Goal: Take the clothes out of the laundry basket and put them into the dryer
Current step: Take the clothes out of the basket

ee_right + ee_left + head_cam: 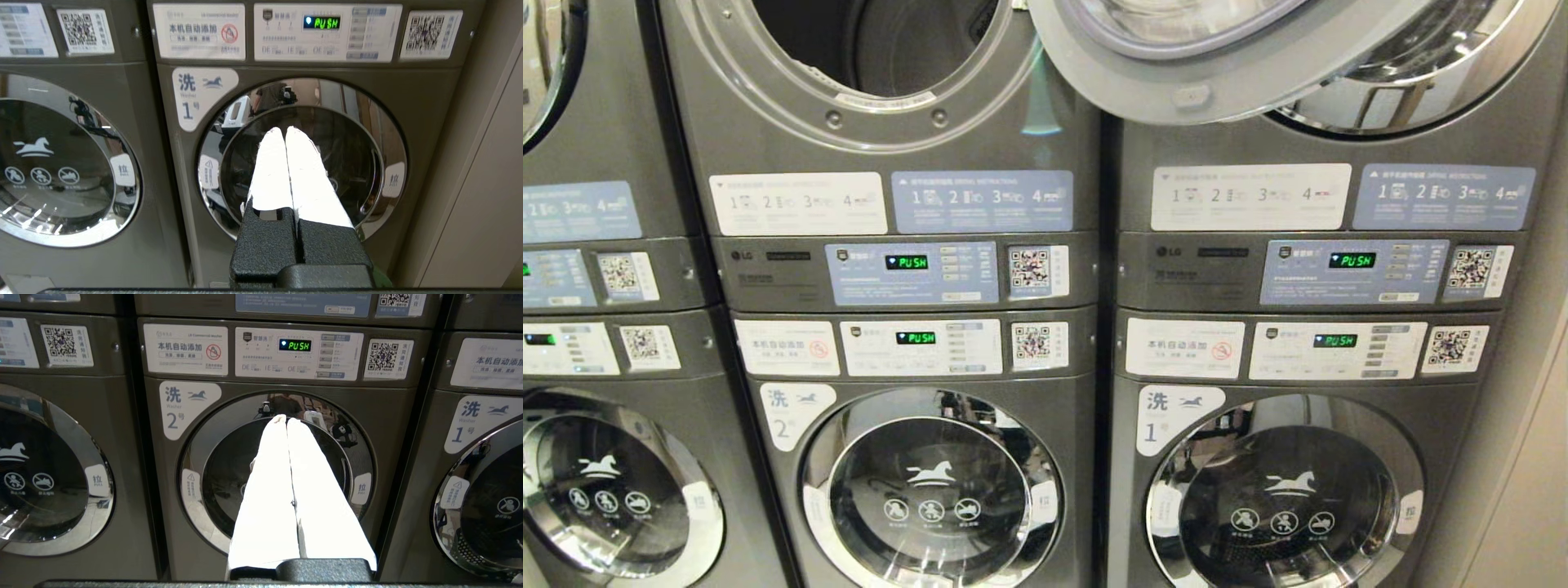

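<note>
A grey dryer (882, 73) with its round mouth open stands at the top of the middle stack in the head view. Its door (1217, 65) is swung out to the right, across the neighbouring stack. The clothes and the laundry basket are out of view. Neither arm shows in the head view. My left gripper (286, 418) is shut and empty, pointing at the closed door of washer 2 (278, 473). My right gripper (284, 130) is shut and empty too, facing the closed door of washer 1 (302, 163).
Three stacks of grey machines fill the head view, with control panels (911, 273) showing green PUSH in the middle band. Closed washer doors (931, 490) sit below. A beige wall (1527, 490) bounds the right side.
</note>
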Tool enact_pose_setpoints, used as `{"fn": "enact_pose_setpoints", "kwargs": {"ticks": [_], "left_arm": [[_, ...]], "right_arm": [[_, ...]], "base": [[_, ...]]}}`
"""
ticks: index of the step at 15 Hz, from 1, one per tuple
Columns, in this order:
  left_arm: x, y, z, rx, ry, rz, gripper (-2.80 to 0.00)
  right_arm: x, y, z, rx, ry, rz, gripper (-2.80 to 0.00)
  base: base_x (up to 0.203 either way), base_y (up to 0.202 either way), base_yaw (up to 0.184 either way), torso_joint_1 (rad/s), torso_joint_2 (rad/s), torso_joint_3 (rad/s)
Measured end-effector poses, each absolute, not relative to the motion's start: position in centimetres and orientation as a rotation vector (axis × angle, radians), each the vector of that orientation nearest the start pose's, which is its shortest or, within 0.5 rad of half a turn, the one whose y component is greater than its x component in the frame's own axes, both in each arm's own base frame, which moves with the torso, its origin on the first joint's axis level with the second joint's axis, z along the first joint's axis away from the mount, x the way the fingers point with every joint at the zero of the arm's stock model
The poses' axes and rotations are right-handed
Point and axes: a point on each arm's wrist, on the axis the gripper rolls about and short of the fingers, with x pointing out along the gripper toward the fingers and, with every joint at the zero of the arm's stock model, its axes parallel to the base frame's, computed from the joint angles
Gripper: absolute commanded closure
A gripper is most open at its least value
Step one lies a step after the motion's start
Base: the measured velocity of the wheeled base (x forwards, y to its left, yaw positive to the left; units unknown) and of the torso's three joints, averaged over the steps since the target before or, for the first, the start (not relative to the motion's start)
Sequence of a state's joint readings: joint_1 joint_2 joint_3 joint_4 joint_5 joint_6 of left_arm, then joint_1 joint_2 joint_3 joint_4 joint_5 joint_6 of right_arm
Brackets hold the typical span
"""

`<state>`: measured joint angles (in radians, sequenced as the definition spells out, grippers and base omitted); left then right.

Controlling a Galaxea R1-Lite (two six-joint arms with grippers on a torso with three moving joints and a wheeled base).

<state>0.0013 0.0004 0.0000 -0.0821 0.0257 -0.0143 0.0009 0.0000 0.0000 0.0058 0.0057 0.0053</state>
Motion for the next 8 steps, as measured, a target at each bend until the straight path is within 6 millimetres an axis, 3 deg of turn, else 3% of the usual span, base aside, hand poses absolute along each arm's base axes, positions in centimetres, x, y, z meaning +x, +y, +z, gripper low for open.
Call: {"fn": "enact_pose_setpoints", "kwargs": {"ticks": [8], "left_arm": [[-2.31,0.05,8.39,-0.016,-0.082,0.026,0.00]], "right_arm": [[-2.28,0.01,7.49,0.005,0.006,0.006,0.00]], "base": [[0.000,0.000,0.000,-0.232,0.50,0.270]]}}
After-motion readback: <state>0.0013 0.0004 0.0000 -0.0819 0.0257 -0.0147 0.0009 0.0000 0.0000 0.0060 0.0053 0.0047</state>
